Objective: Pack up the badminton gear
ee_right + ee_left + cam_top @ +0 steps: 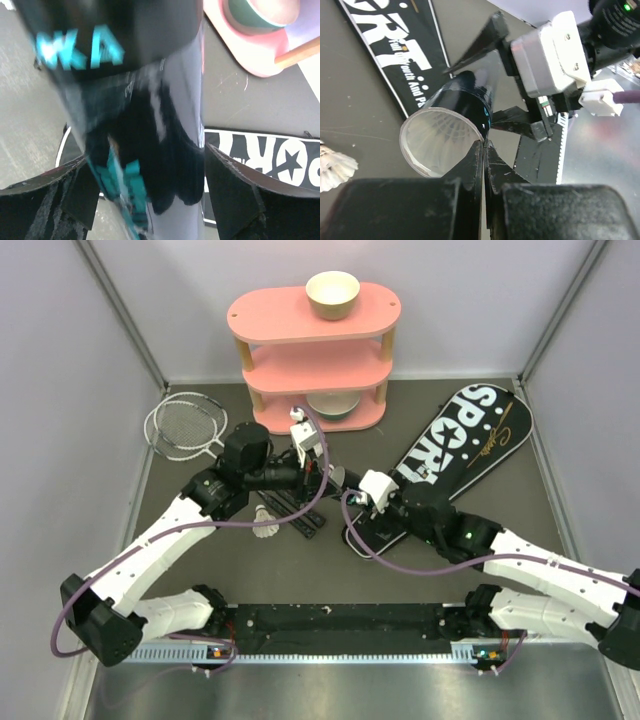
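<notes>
The counter point(300, 578) is taken up on its right side by the long black bag point(470, 435) lettered SPORT. The bag is laid slantwise from the upper right toward the centre, and its middle is hidden under the right arm. The pink shelf point(270, 315) is seen at top centre with a cream bowl point(332, 292) on its top tier; neither belongs to the gear. The two rackets point(185, 425) are laid together at the upper left, near the foot of the shelf.

Both arms are brought together at the centre of the frame. The tube point(465, 100) is gripped there by the right claw point(145, 170), whose fingers are set wide against its two sides. The tube is tilted, with its open mouth turned toward the left claw point(484, 150). That claw is closed, its fingertips pressed together right at the tube's rim; whether the rim is nipped between them cannot be told. One shuttlecock point(440, 135) is seen inside the tube. A loose shuttlecock point(265, 521) lies on the counter to the tube's lower left. A third is not made out.

Several risks are judged likely:
- **Knocked tube:** with the two claws so close, the tube could be pushed askew by the closed left claw.
- **Lost grip:** if the right claw's hold were slackened, the tube could drop and the shuttlecock inside could slide out of the tilted mouth.
- **Damaged shuttlecock:** the loose shuttlecock could be swept aside or have its feathers crushed by a low arm.
</notes>
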Motion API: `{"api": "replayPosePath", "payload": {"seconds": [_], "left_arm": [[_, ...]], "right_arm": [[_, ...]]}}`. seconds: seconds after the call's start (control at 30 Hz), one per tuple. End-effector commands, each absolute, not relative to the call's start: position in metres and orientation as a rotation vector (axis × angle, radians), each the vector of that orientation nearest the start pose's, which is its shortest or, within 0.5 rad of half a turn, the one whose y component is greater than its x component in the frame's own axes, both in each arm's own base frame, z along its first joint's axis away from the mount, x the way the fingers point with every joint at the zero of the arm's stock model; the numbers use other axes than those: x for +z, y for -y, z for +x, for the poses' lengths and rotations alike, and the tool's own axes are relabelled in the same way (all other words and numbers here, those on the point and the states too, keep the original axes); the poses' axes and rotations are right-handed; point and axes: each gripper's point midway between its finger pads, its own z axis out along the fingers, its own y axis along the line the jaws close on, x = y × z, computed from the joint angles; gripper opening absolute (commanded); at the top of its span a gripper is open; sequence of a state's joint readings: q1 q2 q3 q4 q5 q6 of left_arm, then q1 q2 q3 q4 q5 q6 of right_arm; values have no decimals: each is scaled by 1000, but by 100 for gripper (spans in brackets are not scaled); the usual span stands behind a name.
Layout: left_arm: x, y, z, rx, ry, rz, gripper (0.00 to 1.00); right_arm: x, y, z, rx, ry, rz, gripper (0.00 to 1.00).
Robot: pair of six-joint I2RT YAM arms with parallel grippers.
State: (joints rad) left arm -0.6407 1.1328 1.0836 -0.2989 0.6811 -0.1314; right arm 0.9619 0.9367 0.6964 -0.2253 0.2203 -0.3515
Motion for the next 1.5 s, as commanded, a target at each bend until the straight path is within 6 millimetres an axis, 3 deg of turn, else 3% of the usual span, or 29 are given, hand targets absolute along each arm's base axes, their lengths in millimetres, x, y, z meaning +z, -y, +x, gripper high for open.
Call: {"api": "replayPosePath", "payload": {"seconds": [0.0,0.3,0.43,0.5,0.53,0.83,1.17,1.33,1.47], "left_arm": [[301,301,172,-1273,-1690,1061,0],[299,302,171,-1288,-1697,1066,0],[304,304,163,-1343,-1669,1097,0],[307,304,158,-1374,-1653,1113,0],[309,303,153,-1389,-1637,1127,0],[320,304,130,-1449,-1552,1199,0],[327,297,140,-1326,-1514,1131,0],[357,284,130,-1284,-1329,1080,0],[359,279,133,-1241,-1318,1045,0]], "right_arm": [[258,-264,236,290,-1524,-975,77],[268,-282,239,301,-1482,-995,78],[260,-284,237,287,-1473,-1015,72],[266,-285,238,289,-1425,-989,66],[253,-282,237,281,-1430,-996,63],[240,-265,233,272,-1318,-910,37],[228,-249,238,210,-1371,-863,18],[212,-230,243,130,-1440,-811,11],[205,-222,240,118,-1460,-817,5]]}}
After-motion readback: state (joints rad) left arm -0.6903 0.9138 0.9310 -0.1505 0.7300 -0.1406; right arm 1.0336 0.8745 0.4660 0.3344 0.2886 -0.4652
